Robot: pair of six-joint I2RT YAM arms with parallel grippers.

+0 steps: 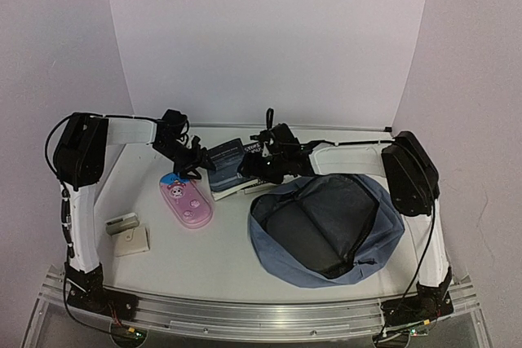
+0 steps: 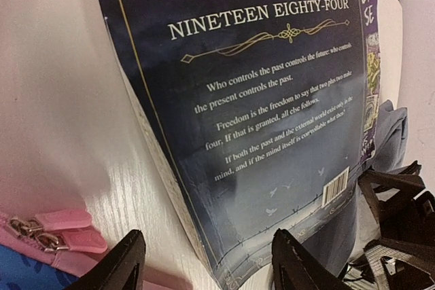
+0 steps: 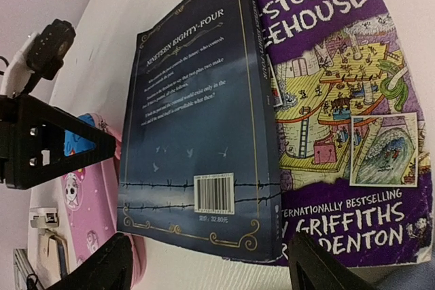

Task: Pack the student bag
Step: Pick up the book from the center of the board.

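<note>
Top external, student bag (image 1: 281, 262), opening facing up

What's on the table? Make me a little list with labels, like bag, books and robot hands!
bag: student bag, unzipped, on the right
books: dark blue book next to purple book, behind the bag
pencil case: pink pencil case, left of the books
left gripper: open, at the dark blue book
right gripper: open, straddling the dark blue book
</note>
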